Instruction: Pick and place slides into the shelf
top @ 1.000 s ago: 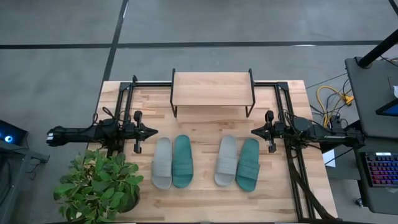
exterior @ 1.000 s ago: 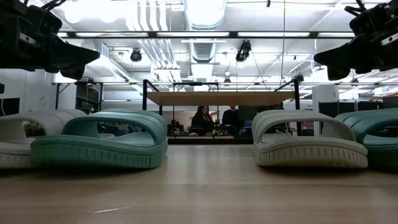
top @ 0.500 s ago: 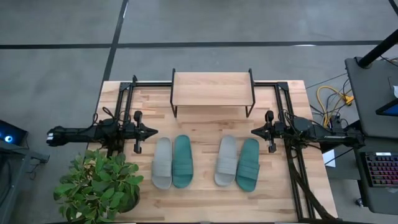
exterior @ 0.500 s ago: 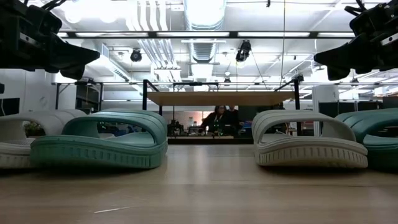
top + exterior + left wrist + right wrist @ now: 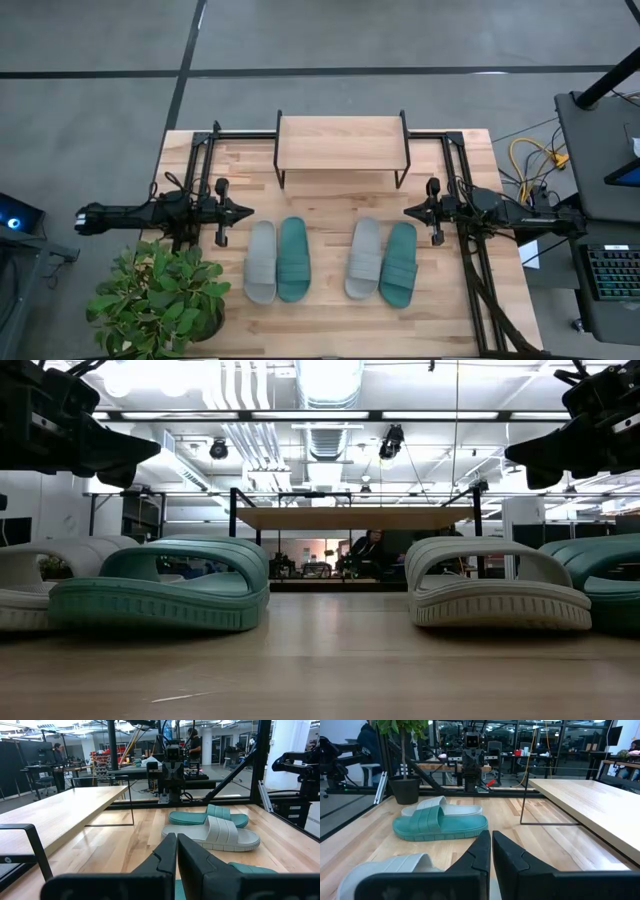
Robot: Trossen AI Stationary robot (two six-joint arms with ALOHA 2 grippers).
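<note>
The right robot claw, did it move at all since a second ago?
No. The right gripper sits in the same spot, shut, beside the rightmost teal slide and just off the shelf leg, as before.

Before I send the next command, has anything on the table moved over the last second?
Nothing on the table has moved. Only a person in the room behind shifted, drifting toward the right in the low view. The four slides still lie in two pairs in front of the shelf, whose top is bare. The left hand and right hand stay shut above the table's two sides, holding nothing.
</note>
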